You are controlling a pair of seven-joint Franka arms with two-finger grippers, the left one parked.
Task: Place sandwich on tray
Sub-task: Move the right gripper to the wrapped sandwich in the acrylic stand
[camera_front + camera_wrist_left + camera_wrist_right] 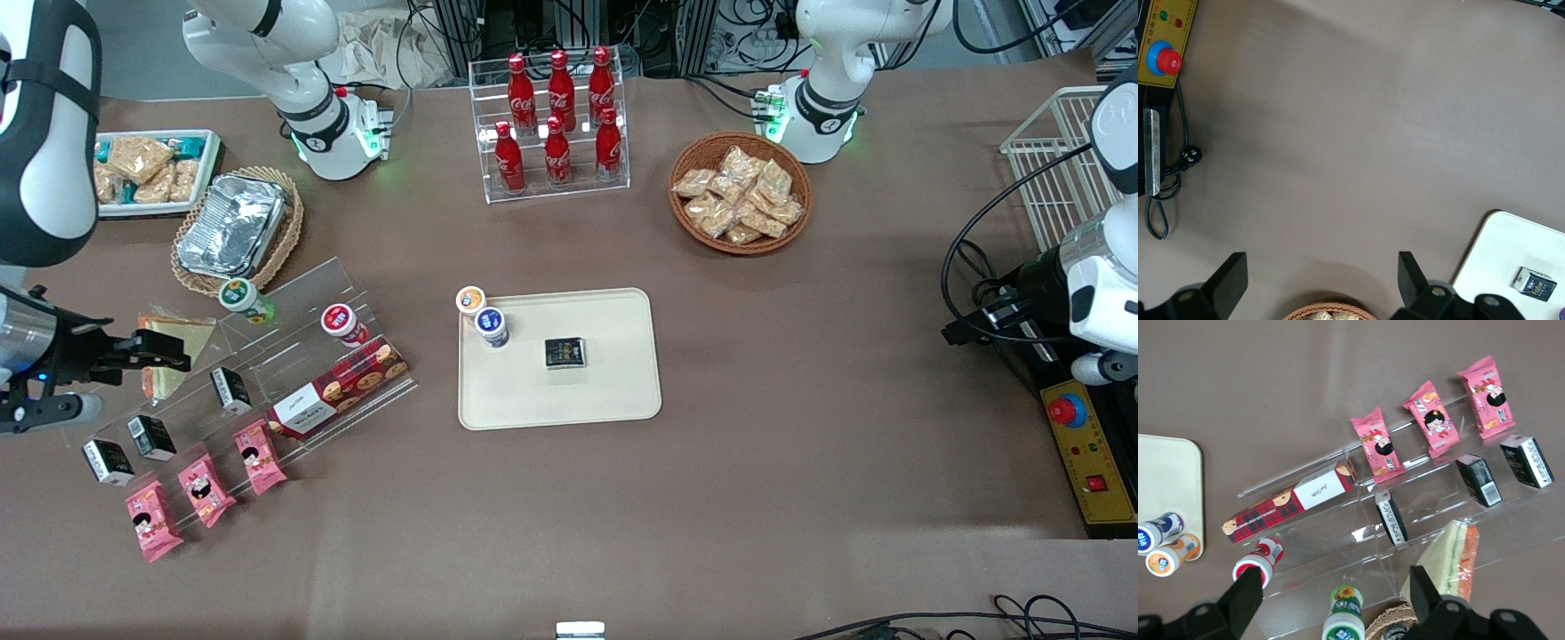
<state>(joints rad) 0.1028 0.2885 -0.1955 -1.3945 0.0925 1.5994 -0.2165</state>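
Sandwich [171,354] is lying on the clear stepped rack [293,356]. Gripper [173,351] is hovering over it, fingers [1245,600] spread open. Tray [613,391] is sitting well apart.

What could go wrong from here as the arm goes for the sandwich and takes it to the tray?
The open gripper hovers over the sandwich on the clear stepped shelf; closing could crush it or knock the green-lidded cup. On the tray, two cups crowd one corner and a black box sits near the middle.

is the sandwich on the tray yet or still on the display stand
Still on the stand. The sandwich lies on the clear acrylic stand, with the open gripper over it; the tray is apart.
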